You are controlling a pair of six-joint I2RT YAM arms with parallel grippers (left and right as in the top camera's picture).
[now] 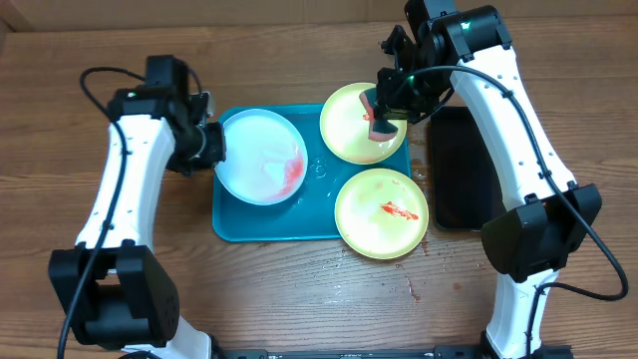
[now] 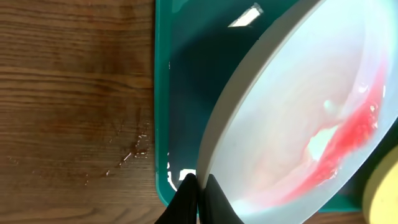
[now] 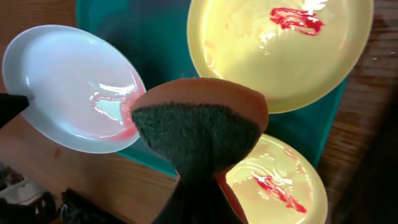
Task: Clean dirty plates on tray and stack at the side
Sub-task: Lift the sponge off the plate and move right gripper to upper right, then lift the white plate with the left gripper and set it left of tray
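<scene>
The turquoise tray lies mid-table. My left gripper is shut on the left rim of the light blue plate and holds it tilted over the tray; red sauce smears its right side. In the left wrist view the fingers pinch the plate's rim. One yellow-green plate sits at the tray's far right corner, and another, with a red smear, at the near right. My right gripper is shut on an orange and green sponge above the far yellow plate.
A narrow black tray lies right of the turquoise one. Red sauce drops mark the table in front of the near yellow plate. Water drops lie on the wood left of the tray.
</scene>
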